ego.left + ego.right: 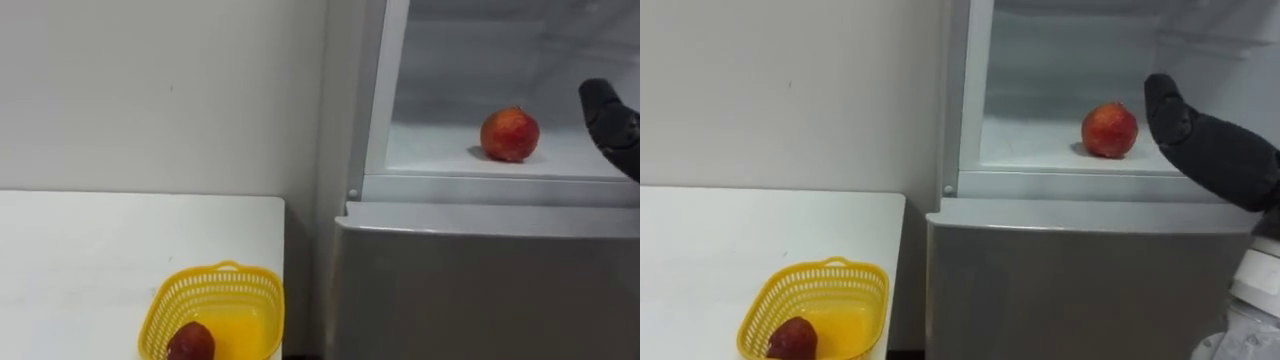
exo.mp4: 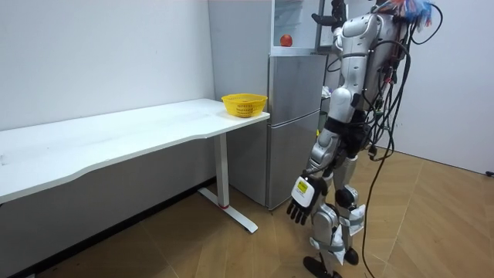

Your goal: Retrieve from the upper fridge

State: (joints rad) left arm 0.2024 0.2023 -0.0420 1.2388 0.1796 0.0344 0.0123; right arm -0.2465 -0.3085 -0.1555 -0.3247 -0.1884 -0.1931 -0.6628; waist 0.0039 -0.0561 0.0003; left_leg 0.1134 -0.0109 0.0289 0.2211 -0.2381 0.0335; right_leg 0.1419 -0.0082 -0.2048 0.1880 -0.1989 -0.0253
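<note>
Red fruit (image 1: 1110, 130) sits on the upper fridge shelf (image 1: 1030, 152); right hand (image 1: 1205, 145) at its 3 o'clock, spread or closed I cannot tell; left hand (image 2: 301, 202) hangs loosely spread.

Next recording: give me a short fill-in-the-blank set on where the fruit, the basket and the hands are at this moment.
1. The round red fruit sits on the shelf of the open ____ fridge compartment.
2. The right hand reaches toward that fruit without ____ it.
3. A darker fruit lies in the ____ basket on the white table.
4. The left hand hangs at the robot's side, holding ____.

Missing words: upper; touching; yellow; nothing.
</note>
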